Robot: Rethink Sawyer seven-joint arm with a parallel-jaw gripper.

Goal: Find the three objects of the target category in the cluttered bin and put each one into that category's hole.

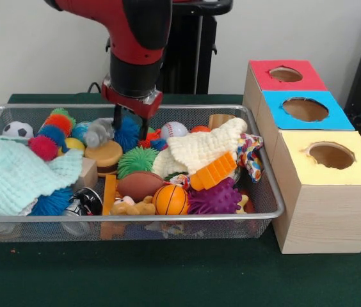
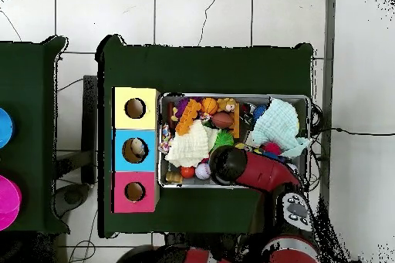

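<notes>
The wire-mesh bin (image 1: 168,218) sits on the green table, filled with toys and cloths; it also shows in the overhead view (image 2: 247,97). My gripper (image 1: 130,126) reaches down into the bin's back middle. Its fingers are apart on either side of a blue spiky ball (image 1: 128,133). In the overhead view the red arm (image 2: 254,169) hides the gripper. No blue and white crinkly wrappers show in either view.
Three wooden boxes with holes stand right of the bin: red top (image 1: 286,75), blue top (image 1: 305,110), yellow top (image 1: 331,157). In the bin lie a mint cloth (image 1: 14,176), a cream cloth (image 1: 200,150), a patterned cloth (image 1: 251,153), a basketball (image 1: 171,199) and a green spiky ball (image 1: 137,160).
</notes>
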